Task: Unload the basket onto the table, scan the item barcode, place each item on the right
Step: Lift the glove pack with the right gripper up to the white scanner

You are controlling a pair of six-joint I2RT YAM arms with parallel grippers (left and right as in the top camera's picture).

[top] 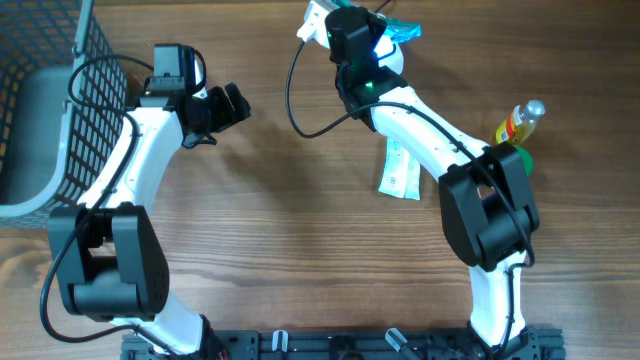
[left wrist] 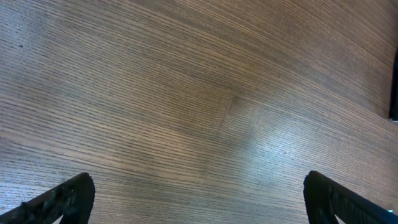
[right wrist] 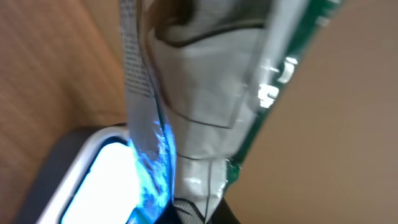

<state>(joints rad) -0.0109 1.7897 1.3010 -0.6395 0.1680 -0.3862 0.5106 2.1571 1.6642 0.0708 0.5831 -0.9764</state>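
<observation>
Wooden table (top: 280, 230). Wire basket (top: 40, 100), left edge. Left gripper (top: 235, 103), jaws wide, holding nothing. Right gripper (top: 352, 28), clamped on green-and-silver pouch (right wrist: 205, 93), just beside lit scanner (right wrist: 106, 180). White sachet (top: 400, 172), centre table. Yellow bottle (top: 518, 122), right side.

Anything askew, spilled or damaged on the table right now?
Nothing spilled or damaged. One oddity: the small yellow bottle with clear cap appears to lie on its side beside the right arm. The silver-green foil packet looks crinkled, hanging over the glowing scanner window.
</observation>
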